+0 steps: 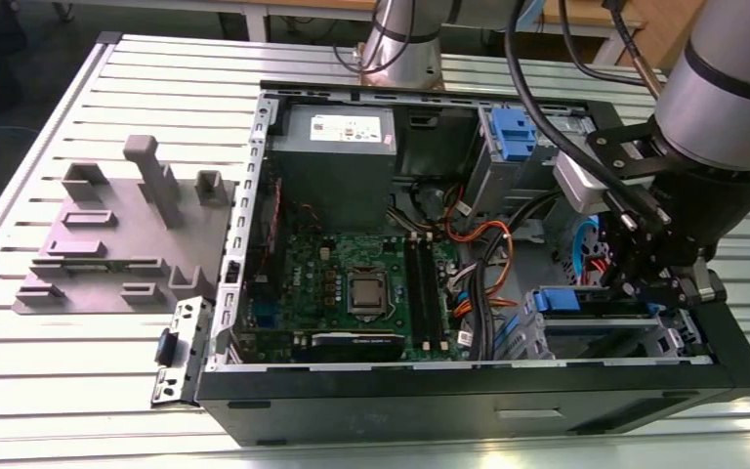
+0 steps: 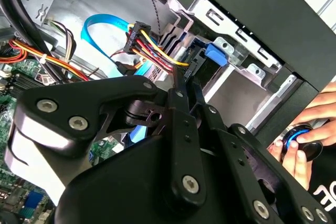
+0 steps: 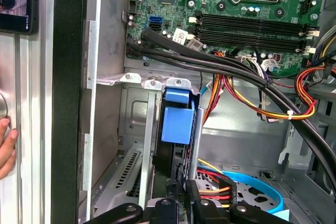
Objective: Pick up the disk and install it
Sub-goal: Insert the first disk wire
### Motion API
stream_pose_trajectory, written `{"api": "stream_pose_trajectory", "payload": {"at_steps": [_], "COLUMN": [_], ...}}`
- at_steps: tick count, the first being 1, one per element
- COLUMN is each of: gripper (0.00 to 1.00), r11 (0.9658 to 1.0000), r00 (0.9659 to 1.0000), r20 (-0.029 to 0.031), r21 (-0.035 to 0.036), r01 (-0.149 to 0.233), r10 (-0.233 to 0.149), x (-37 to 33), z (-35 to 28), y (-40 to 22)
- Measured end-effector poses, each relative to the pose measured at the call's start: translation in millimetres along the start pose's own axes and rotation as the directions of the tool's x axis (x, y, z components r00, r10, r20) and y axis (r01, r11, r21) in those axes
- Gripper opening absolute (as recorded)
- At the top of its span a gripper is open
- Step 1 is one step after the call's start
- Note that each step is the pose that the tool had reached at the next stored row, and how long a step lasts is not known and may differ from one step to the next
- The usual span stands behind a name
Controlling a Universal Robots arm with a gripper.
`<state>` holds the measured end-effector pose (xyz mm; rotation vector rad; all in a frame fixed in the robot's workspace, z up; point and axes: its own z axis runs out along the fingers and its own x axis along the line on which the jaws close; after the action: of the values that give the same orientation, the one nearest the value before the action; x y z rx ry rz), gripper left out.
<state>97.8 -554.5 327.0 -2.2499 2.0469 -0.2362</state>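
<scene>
The gripper [image 1: 646, 288] is inside the open case [image 1: 479, 376]. Its fingers [image 2: 178, 100] are drawn close on an edge of the disk [image 3: 177, 121], which stands in the drive bay at the exterior view's right (blue carrier tab showing). Power cables [image 3: 247, 98] and a blue ribbon cable [image 3: 265, 190] crowd just beside it. The case lies on a slatted counter [image 1: 89, 371]. The bay walls sit tight around the disk, and a hand [image 2: 299, 142] rests outside.
</scene>
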Motion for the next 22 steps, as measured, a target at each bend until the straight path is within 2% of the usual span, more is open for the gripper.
{"api": "stream_pose_trajectory", "payload": {"at_steps": [15, 22], "gripper": [0.18, 0.18], "r11": [0.9997, 0.9995], "r00": [0.9996, 0.9994], "r20": [-0.0049, -0.0055], "r21": [-0.0014, -0.0017], "r01": [-0.026, -0.033], "r10": [0.026, 0.033], "x": [0.1, 0.1], "z": [-3.0, -1.9], "y": [-0.5, -0.3]}}
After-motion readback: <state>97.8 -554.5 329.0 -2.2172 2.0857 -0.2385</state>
